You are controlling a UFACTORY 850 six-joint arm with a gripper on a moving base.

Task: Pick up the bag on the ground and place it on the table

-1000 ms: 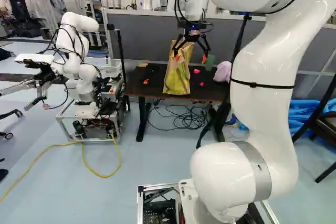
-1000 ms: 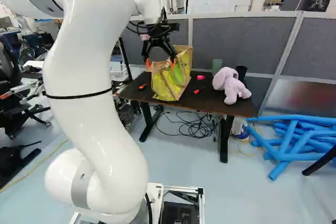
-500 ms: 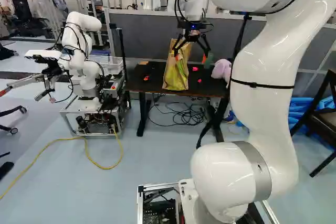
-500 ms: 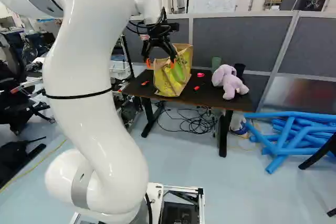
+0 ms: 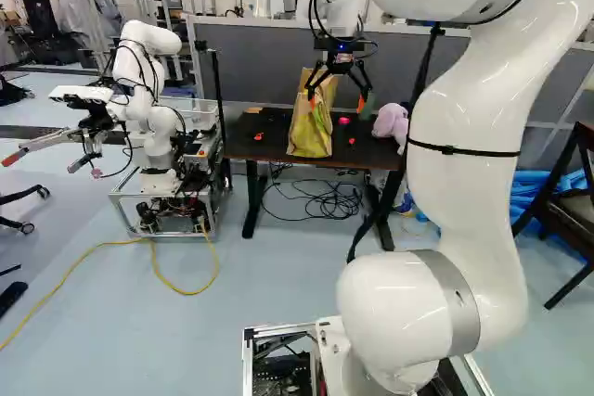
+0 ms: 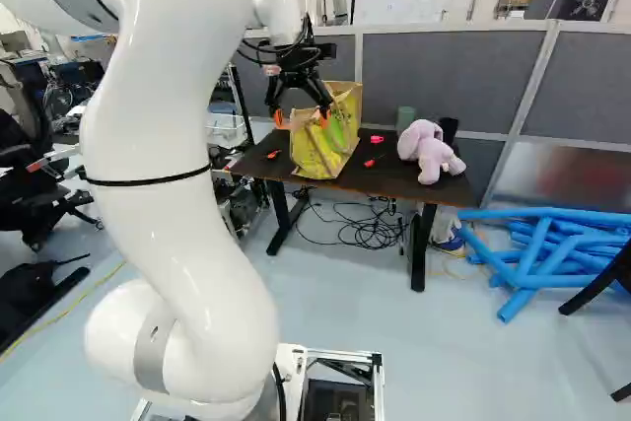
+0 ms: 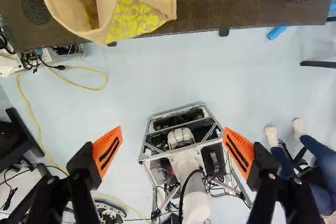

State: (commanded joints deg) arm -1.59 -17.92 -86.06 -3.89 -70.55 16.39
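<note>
In the left base view my gripper hangs over the floor in front of the dark table, its orange fingertips apart. The yellow and tan bag stands upright on the tabletop, just behind and below the fingers. From the right base view, the gripper overlaps the top of the bag. Looking along the wrist, the gripper is open with only floor and my own base seen between its pads. The bag lies ahead of the fingers, its mouth open, touched by neither.
Small red objects, a lilac plush toy and a green cup share the tabletop. Black cables lie beneath it. Another robot stands left in the left base view. Blue foam tubes and a chair are right.
The base has moved, apparently back a little, so table and floor things shift upward in both base views. The arm keeps its pose, the fingers stay open, and the bag remains standing on the table.
</note>
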